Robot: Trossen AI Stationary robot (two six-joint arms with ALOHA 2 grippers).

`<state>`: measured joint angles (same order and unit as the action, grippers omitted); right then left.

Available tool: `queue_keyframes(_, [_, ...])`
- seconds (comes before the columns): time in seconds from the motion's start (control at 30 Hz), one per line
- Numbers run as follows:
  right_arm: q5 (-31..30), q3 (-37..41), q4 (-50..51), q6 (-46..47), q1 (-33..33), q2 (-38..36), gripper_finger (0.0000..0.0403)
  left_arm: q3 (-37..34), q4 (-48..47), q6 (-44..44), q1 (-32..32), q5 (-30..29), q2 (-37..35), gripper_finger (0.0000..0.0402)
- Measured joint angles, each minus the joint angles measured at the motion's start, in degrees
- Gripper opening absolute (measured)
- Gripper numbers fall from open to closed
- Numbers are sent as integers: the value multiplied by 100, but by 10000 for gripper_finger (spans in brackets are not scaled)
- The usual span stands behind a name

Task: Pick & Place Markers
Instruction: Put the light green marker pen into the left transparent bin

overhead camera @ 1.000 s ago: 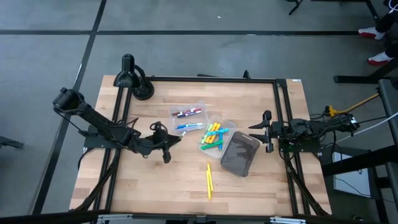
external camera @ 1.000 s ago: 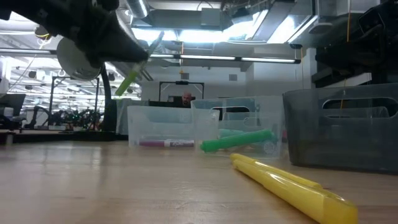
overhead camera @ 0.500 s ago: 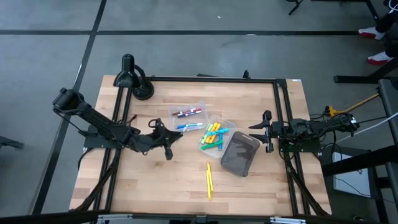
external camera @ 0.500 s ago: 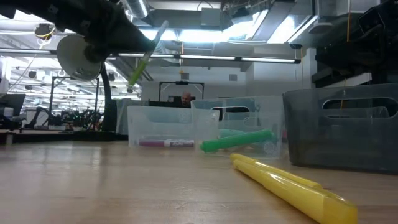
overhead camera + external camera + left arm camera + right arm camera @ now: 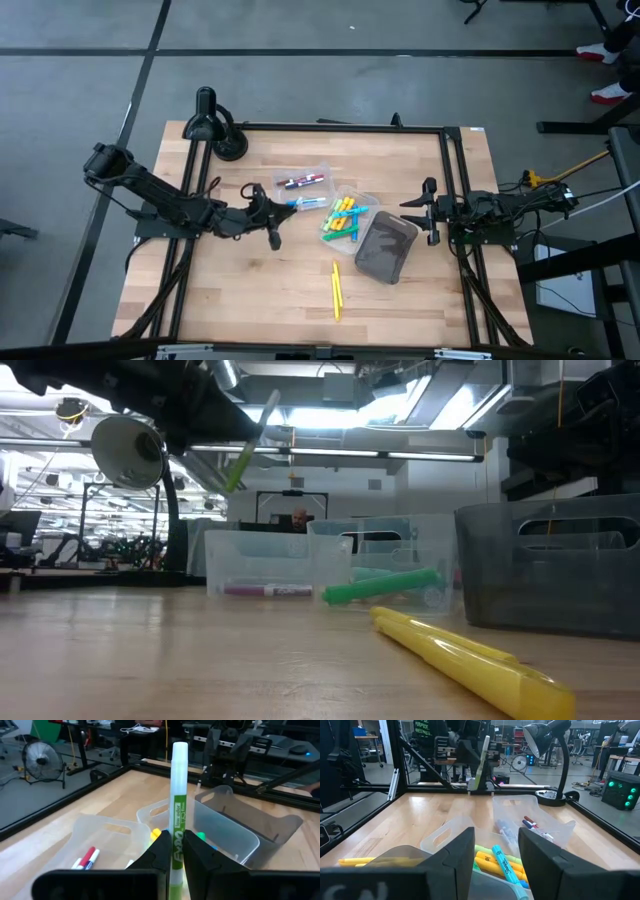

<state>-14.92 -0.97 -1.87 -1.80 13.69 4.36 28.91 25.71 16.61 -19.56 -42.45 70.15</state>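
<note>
My left gripper [image 5: 172, 851] is clamped on the green marker [image 5: 178, 805], held above the table at 9 o'clock of the clear trays [image 5: 345, 205]. It looks light, rigid and slick-barrelled, so mid-barrel suits. Right gripper [image 5: 428, 210] waits with jaws apart.

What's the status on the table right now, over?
Left hand shut on a green capped marker, carried above the clear plastic trays. Right hand open, waiting beside the dark grey rectangular bin. Nothing blocking the path.
</note>
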Motion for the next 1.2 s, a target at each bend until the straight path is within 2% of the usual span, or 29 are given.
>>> queue_keyframes(0.43, [0,-2,0,0,-2,0,152,0,59,-58,136,165,0,26])
queue_keyframes(0.93, [0,-1,0,0,-1,-1,152,2,1269,-1151,144,268,0,26])
queue_keyframes(1.2, [0,0,0,0,-1,0,152,7,1377,-1139,318,366,166,26])
